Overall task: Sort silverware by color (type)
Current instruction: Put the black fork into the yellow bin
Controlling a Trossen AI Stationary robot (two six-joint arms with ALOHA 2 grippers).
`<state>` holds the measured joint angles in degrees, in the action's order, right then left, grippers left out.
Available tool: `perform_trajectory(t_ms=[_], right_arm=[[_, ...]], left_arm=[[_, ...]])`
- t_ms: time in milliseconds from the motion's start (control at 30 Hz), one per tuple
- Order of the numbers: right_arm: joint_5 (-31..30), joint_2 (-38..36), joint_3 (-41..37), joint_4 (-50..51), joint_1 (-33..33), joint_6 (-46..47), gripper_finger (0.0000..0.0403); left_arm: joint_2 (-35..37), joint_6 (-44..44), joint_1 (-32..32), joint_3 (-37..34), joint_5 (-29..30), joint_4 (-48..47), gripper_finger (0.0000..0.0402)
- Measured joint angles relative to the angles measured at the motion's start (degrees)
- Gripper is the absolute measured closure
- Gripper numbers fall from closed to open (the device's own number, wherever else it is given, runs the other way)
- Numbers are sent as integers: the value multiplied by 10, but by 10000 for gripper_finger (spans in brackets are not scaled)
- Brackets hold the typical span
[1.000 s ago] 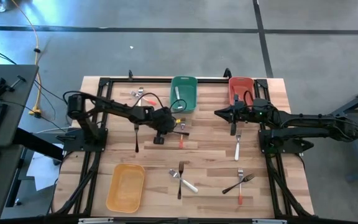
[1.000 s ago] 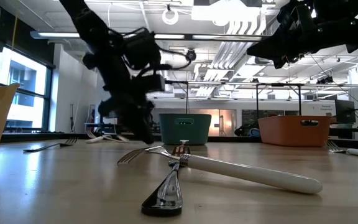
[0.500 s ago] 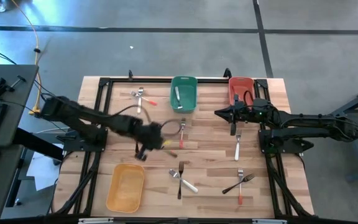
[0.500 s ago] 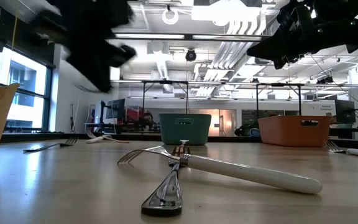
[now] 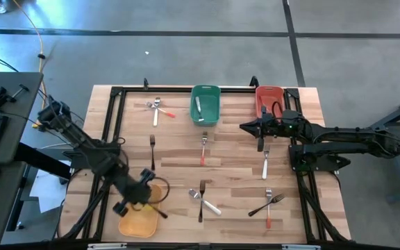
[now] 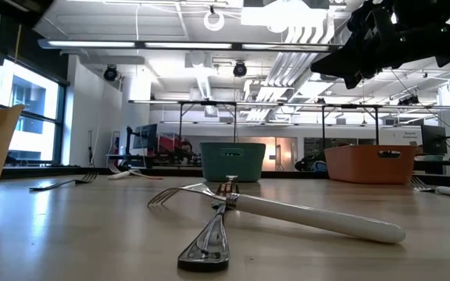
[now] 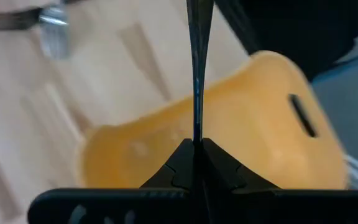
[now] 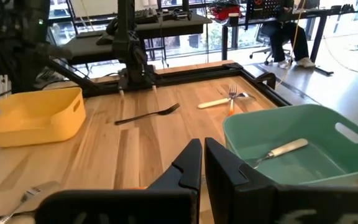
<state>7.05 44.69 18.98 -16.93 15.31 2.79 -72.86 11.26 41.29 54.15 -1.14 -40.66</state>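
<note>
At seven o'clock on the table [image 5: 179, 156] I have the left gripper [image 5: 143, 191] over the yellow bin [image 5: 135, 217], clamped on a black fork [image 7: 197, 74]. My right gripper [image 5: 245, 126] waits closed at two o'clock, beside the green bin [image 5: 205, 104]. Other forks [image 5: 201, 196] lie scattered.

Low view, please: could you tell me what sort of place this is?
Probably a robotics lab or workshop: exposed ceiling ducts, more framed workbenches behind, and a wooden table with sorting bins.
</note>
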Motion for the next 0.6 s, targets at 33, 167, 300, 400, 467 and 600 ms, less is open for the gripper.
perform_trajectory(t_ms=[33, 167, 300, 400, 467, 600], right_arm=[[0, 0, 0, 0, 0, 3, 399], [0, 0, 0, 8, 0, 16, 399], [-2, 0, 0, 18, -12, 19, 399], [-2, 0, 0, 19, -28, 17, 399], [-2, 0, 0, 19, -39, 14, 399], [-13, 0, 0, 19, -57, 7, 399]], left_arm=[[0, 15, 11, -1, 2, 6, 397], [0, 88, 37, -17, 6, 50, 397], [0, 271, 54, -18, 76, 75, 397], [0, 433, 69, -18, 129, 92, 397], [-2, 517, 89, -18, 166, 103, 397], [-21, 675, 122, -18, 226, 104, 397]])
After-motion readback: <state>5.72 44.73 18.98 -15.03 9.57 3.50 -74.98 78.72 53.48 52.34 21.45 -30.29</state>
